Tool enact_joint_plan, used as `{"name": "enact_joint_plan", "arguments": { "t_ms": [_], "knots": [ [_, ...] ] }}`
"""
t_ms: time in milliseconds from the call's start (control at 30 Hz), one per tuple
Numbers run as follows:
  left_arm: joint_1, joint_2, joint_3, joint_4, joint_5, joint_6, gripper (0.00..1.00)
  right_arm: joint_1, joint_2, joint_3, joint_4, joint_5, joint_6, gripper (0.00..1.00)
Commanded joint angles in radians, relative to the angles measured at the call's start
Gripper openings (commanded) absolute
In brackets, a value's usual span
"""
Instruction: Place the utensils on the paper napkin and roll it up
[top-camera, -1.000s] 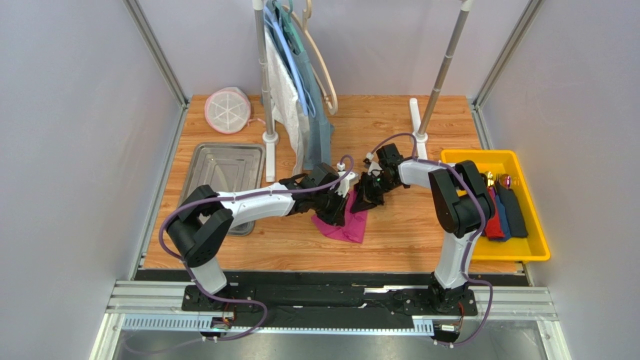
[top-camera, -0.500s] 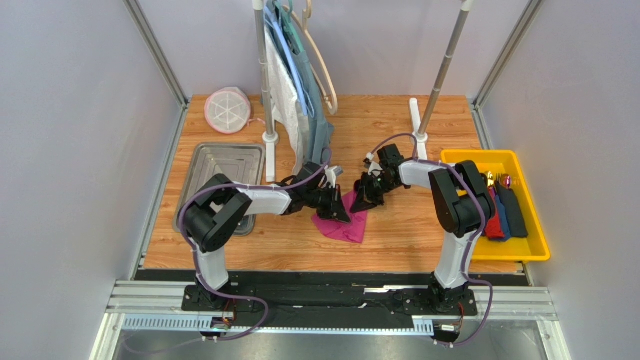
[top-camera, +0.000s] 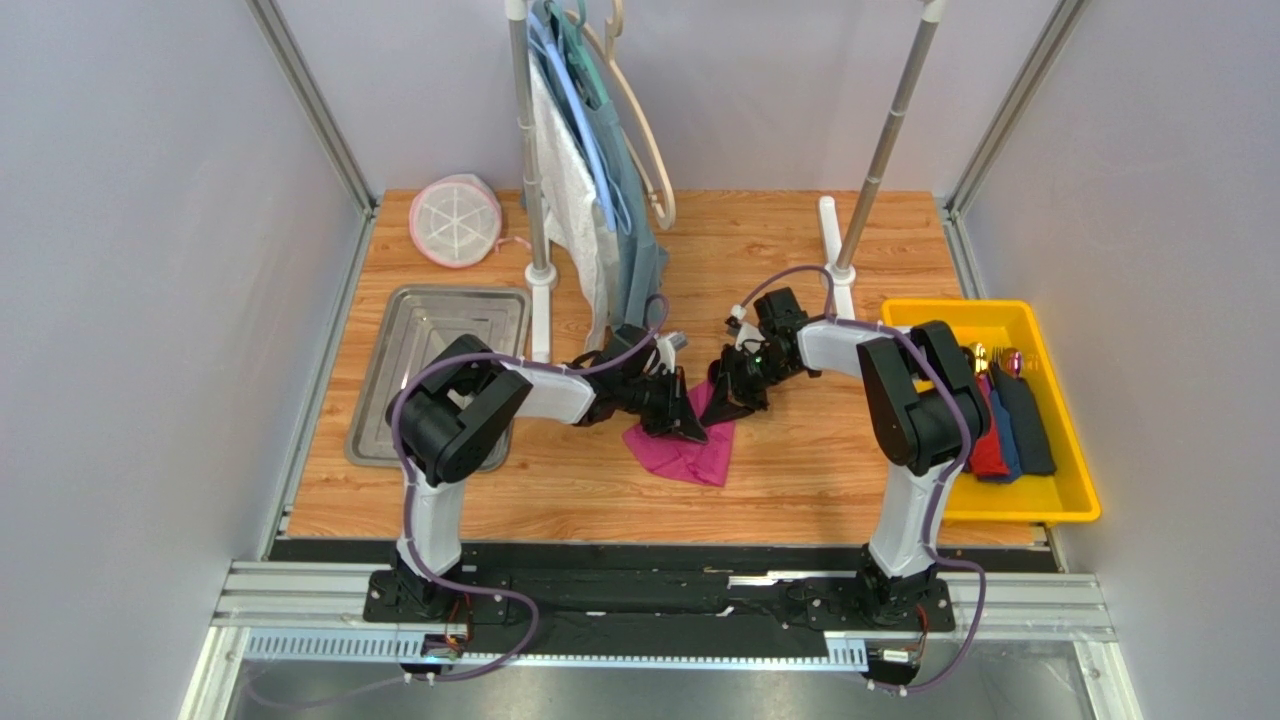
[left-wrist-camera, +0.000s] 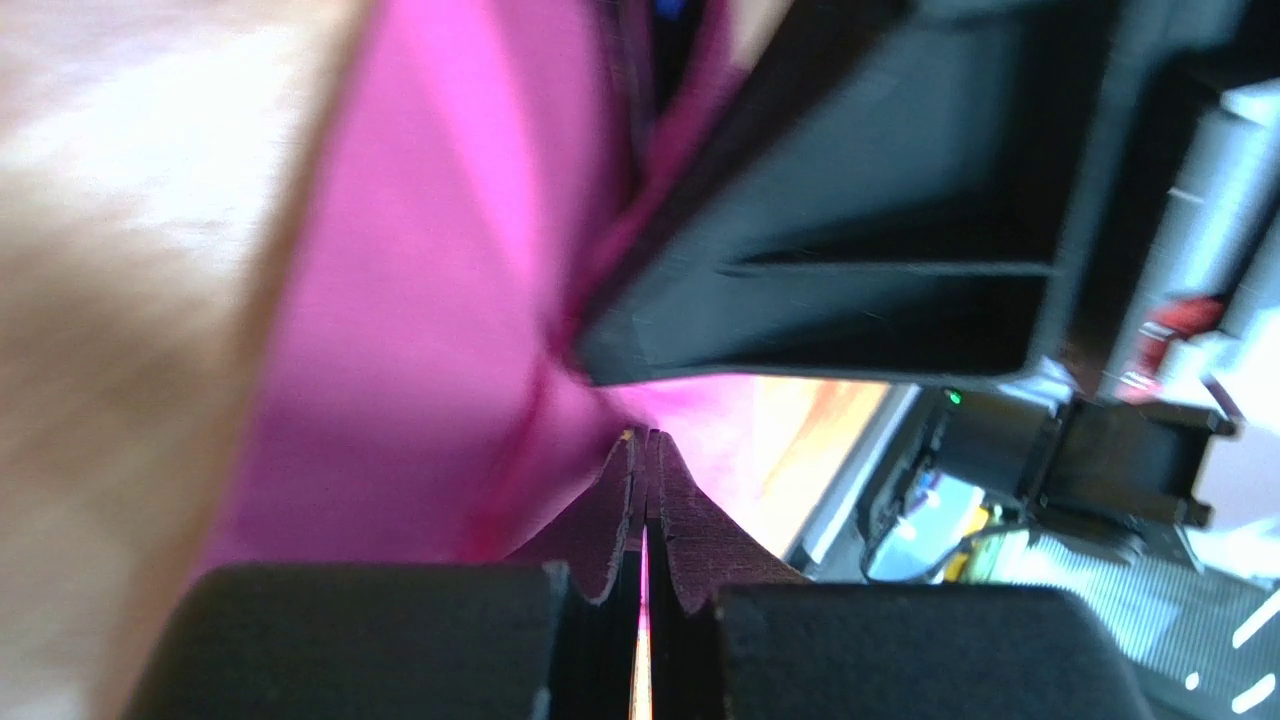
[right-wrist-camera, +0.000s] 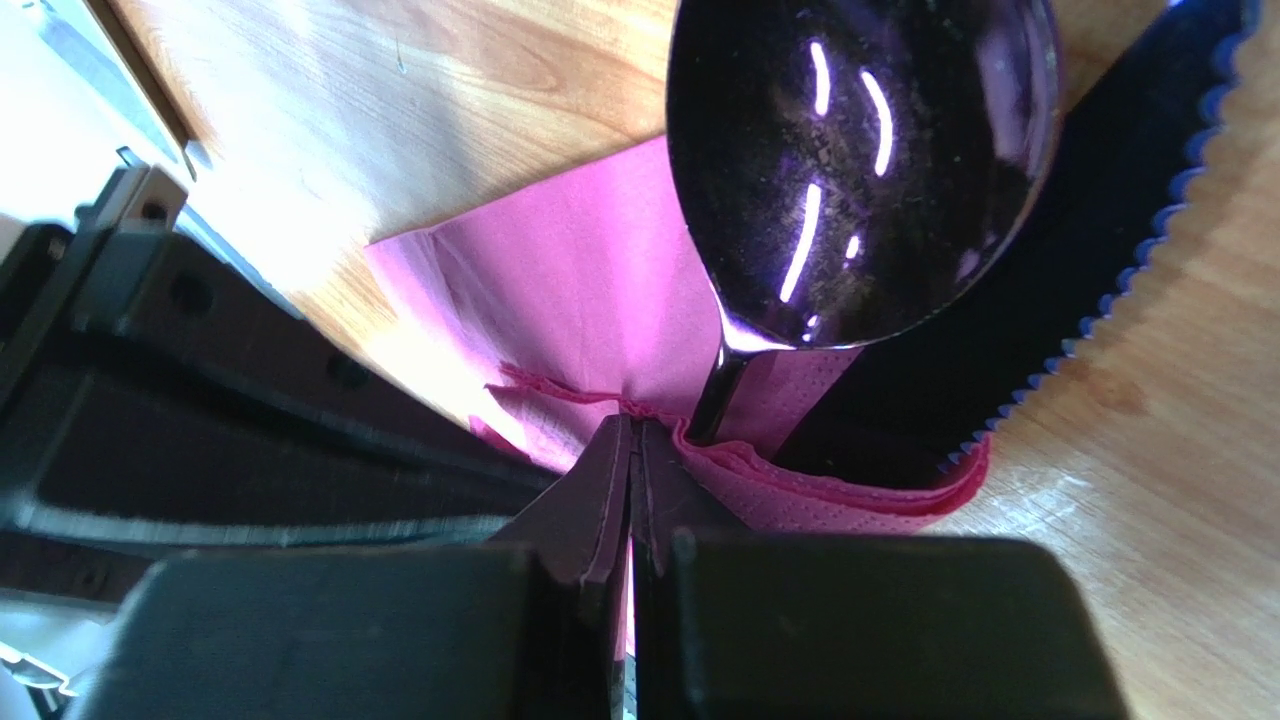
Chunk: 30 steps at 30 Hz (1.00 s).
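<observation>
Magenta paper napkin (top-camera: 694, 450) lies folded over glossy dark utensils (right-wrist-camera: 1052, 255), spoon bowl (right-wrist-camera: 864, 150) protruding.

The left arm (top-camera: 458, 420) folds in tighter, its elbow swinging nearer the paper napkin (top-camera: 696, 452), and the left tool (top-camera: 687, 423) slides a little closer to the right tool (top-camera: 726, 404)

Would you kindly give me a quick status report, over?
Left pincer and right pincer both shut on napkin edge. Spoon and knife stick out of the fold. Pincers crowded close together.
</observation>
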Motion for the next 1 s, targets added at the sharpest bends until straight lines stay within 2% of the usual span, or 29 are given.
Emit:
{"name": "enact_joint_plan", "arguments": {
  "t_ms": [0,267,367,500,967],
  "knots": [
    [0.025,0.032,0.007,-0.058,-0.053,-0.005,0.0,0.004,0.02,0.003,-0.026,0.136,-0.069,0.03],
    [0.033,0.039,-0.024,-0.128,-0.109,0.022,0.0,0.006,-0.054,0.132,-0.119,0.12,-0.092,0.09],
    [0.033,0.035,-0.013,-0.172,-0.139,0.028,0.0,0.004,-0.112,0.152,-0.16,0.128,-0.094,0.14],
    [0.033,0.036,-0.009,-0.186,-0.146,0.019,0.0,0.004,-0.159,0.136,-0.184,0.159,-0.097,0.14],
    [0.033,0.033,0.01,-0.192,-0.141,0.024,0.0,0.047,-0.043,0.083,-0.104,0.218,-0.083,0.1]
  ]
}}
